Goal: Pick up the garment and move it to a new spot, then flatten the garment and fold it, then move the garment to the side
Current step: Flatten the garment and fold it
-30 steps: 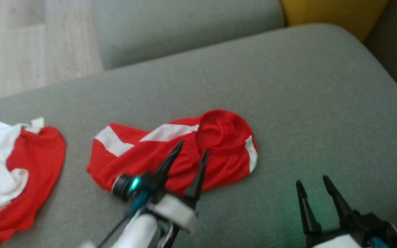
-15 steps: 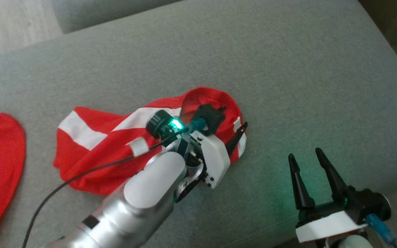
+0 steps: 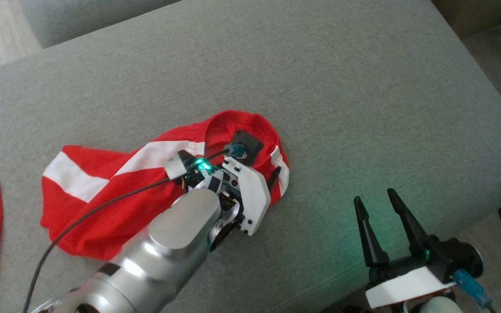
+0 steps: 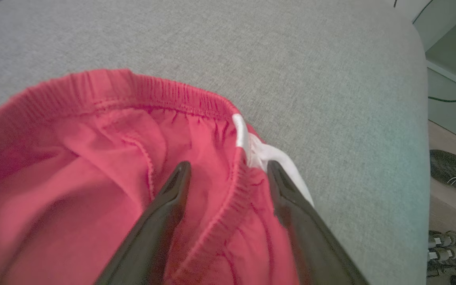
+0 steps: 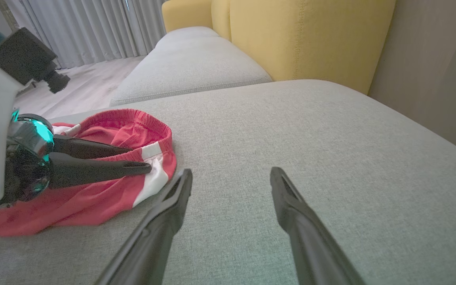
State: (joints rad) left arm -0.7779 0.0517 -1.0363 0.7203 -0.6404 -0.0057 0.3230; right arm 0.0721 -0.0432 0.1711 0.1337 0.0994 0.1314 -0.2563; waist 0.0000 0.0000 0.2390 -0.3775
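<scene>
Left gripper (image 4: 228,164) is now being lowered onto the shorts (image 3: 94,204), not hovering short like a second back. It's being held wide, waistband (image 4: 228,202) lying between the fingers, nothing pinched yet. Right gripper (image 3: 373,195) is being kept spread, shorts off to its left. Pickup is probably being started.

The left gripper (image 4: 228,164) rises from 6 o'clock with its jaws spread wide, straddling the elastic waistband (image 4: 133,85) of the red garment (image 4: 73,158). The 7 o'clock finger lies inside the waist opening and the 5 o'clock finger lies outside, against a white stripe (image 4: 265,152). Grey cushion (image 4: 311,79) spans 11 to 3 o'clock. A dark shoe (image 4: 451,170) sits at 4 o'clock.
</scene>
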